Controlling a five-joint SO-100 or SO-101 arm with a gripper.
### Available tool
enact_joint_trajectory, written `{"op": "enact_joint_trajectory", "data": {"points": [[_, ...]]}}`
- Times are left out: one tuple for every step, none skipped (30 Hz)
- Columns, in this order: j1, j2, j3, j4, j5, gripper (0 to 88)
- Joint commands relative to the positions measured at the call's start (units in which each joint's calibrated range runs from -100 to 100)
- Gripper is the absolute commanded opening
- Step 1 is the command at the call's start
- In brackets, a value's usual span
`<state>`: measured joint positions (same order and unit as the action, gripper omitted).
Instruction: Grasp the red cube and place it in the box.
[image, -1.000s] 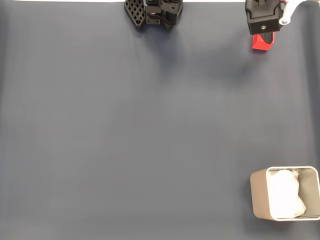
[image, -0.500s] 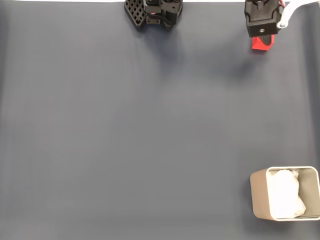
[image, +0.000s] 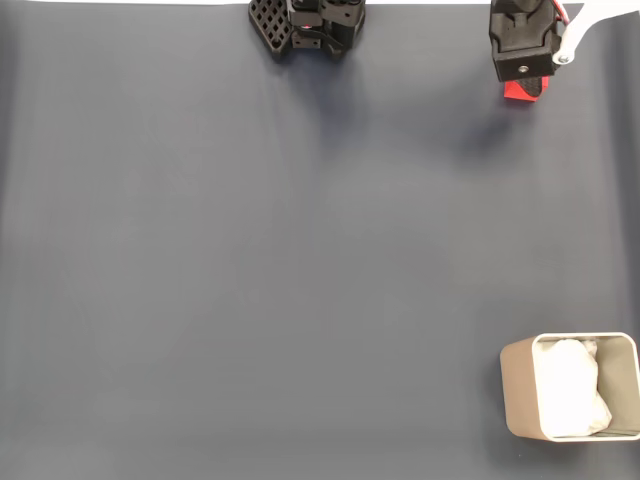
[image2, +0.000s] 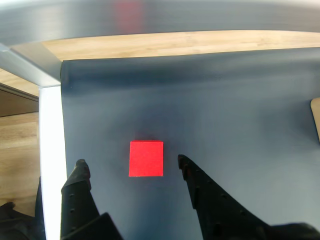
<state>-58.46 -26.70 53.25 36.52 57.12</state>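
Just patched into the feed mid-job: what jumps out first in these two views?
The red cube grabs the eye, lying flat on the dark grey mat between the open jaws of the gripper in the wrist view, not yet gripped. In the fixed view it peeks out under the arm at top right, while the beige box with its white lining sits far off at bottom right.

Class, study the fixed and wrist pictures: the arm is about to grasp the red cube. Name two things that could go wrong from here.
1. The red cube sits between the open fingers of the hand but nearer the right one; closing may nudge or twist it rather than grip it.
2. The cube lies near the dark mat's edge, so a push could slide it off. The box stands far across the mat, a long carry.
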Motion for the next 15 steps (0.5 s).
{"op": "enact_joint_trajectory", "data": {"points": [[-1.0, 0.6, -0.4, -1.7, -0.9, 40.8], [-1.1, 0.8, -0.4, -1.8, -0.9, 40.8], [-1.3, 1.0, -0.3, -2.0, -1.0, 40.8], [-1.3, 1.1, -0.2, -2.3, -1.0, 40.8], [-1.4, 1.2, -0.2, -2.5, -1.0, 40.8], [-1.6, 1.4, -0.2, -2.7, -1.1, 40.8], [-1.7, 1.6, -0.2, -2.7, -1.2, 40.8], [-1.7, 1.7, -0.2, -2.9, -1.2, 40.8], [-1.8, 1.9, -0.2, -3.1, -1.4, 40.8], [-1.9, 2.1, -0.2, -3.2, -1.4, 40.8], [-2.0, 2.4, -0.1, -3.3, -1.5, 40.8], [-2.1, 2.5, 0.0, -3.6, -1.7, 40.8], [-2.3, 2.7, 0.1, -4.0, -1.8, 40.8], [-2.3, 3.0, 0.1, -4.2, -1.9, 40.8], [-2.5, 3.2, 0.2, -4.5, -2.1, 40.8]]}}
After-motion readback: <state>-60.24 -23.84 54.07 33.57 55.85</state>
